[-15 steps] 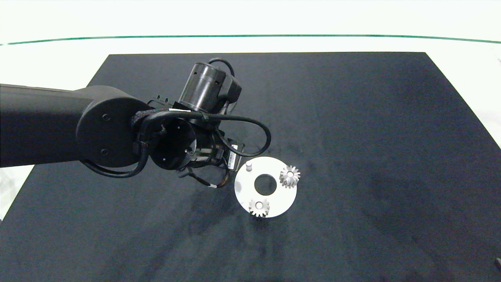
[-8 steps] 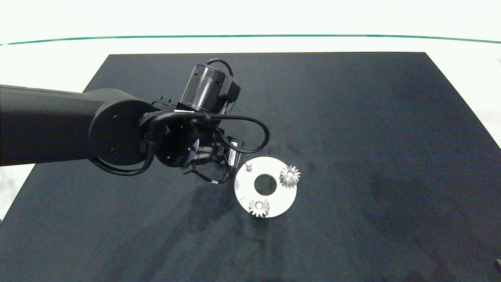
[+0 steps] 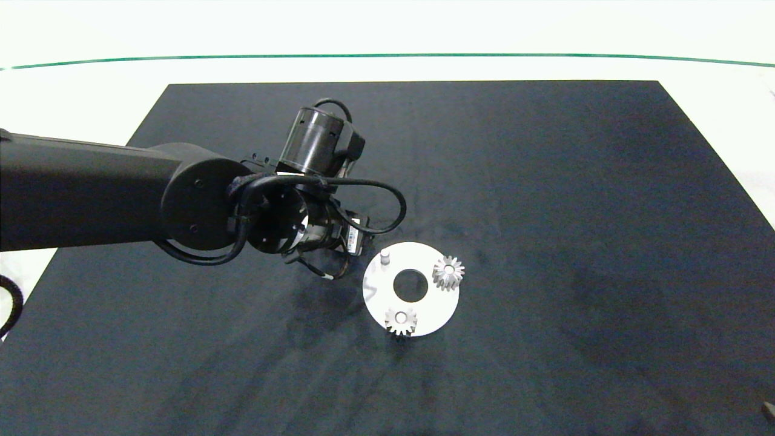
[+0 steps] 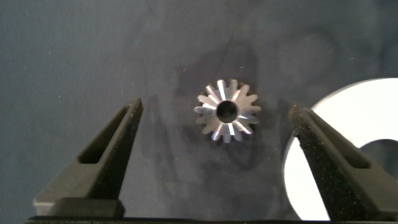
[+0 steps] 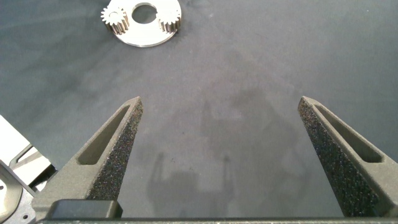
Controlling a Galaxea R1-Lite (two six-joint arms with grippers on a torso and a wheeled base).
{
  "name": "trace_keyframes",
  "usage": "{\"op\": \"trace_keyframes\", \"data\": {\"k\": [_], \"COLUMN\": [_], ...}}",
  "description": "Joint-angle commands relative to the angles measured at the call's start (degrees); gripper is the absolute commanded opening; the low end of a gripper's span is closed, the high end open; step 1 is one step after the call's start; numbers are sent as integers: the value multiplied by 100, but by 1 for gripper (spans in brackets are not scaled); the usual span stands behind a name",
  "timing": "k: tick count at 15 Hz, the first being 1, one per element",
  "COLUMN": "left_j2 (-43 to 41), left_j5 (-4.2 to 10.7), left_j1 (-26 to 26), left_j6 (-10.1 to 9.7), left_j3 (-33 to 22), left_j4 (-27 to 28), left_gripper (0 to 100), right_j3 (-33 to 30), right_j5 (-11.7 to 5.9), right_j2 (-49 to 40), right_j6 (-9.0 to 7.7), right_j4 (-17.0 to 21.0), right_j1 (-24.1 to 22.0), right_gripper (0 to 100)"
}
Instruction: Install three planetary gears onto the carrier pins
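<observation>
Beside the white disc (image 4: 348, 155) | left hand (image 4: 217, 134) spread wide (touching nothing) | loose gear (image 4: 227, 111) between fingers

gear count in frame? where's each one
3. Two planetary gears sit on carrier pins on the white disc: one at its right, one at its near edge. The third lies on the black mat between the open left gripper's fingers.

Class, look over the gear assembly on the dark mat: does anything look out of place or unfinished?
One carrier pin stands bare. The third gear lies loose on the mat, between the open left gripper fingers. Otherwise, nothing is askew.
</observation>
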Motion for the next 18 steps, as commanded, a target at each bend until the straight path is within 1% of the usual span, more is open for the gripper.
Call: {"op": "trace_keyframes", "data": {"k": [1,8,12,16,18], "left_j2": [26,87,201,210,201], "left_j5": [18,18,18,18,9], "left_j1": [99,170,161,143,134], "left_j6": [-10,-28,-89,-89,-89], "left_j3": [51,59,68,77,112], "left_j4": [10,18,1,-17,-184], "left_gripper": [100,99,92,83,80], "right_j3": [0,9,18,26,35], "right_j5": [-7,-7,-7,-7,-7], "right_j2": [3,12,21,29,38], "right_j6": [-14,-14,-14,-14,-14], "right_j4": [9,9,9,9,9], "right_j1": [1,1,1,10,1], "right_gripper": [100,100,100,100,100]}}
